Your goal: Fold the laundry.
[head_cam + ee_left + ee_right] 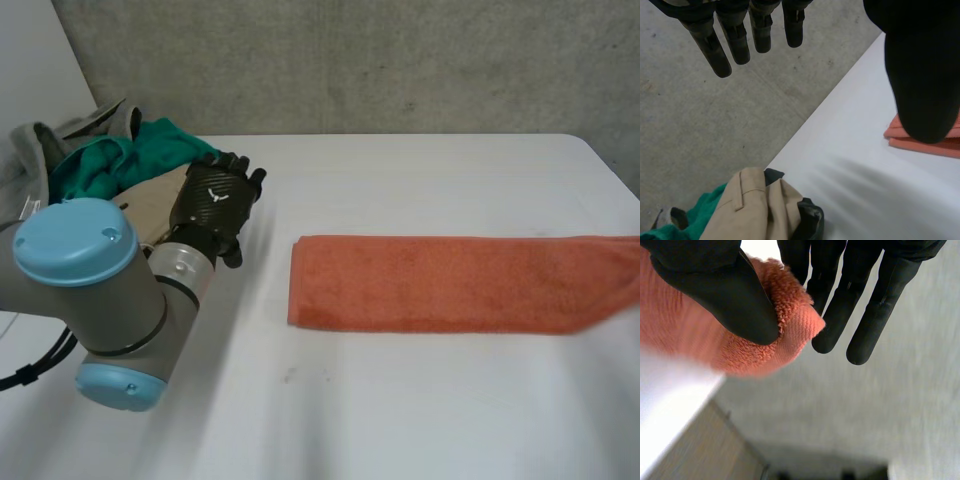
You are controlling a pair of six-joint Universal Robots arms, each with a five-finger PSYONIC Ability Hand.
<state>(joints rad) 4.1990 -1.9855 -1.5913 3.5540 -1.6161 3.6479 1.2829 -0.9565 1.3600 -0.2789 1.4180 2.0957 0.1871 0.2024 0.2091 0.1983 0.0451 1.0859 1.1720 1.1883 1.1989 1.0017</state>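
An orange towel [450, 283], folded into a long strip, lies across the white table [400, 400] from the middle out to the right edge. At that far right end my right hand [725, 290] pinches the towel's end [790, 320] between thumb and fingers, out past the table's edge. My left hand [215, 200] hovers at the left of the table with its fingers [735, 40] straight and nothing in it. The towel's near end [940, 142] lies beside its thumb, apart from it.
A pile of clothes sits at the table's back left corner: a green garment [120, 160], a tan one [150, 205] and a grey one [30, 160]. The tan garment [750, 210] lies beside my left hand. A concrete wall stands behind the table.
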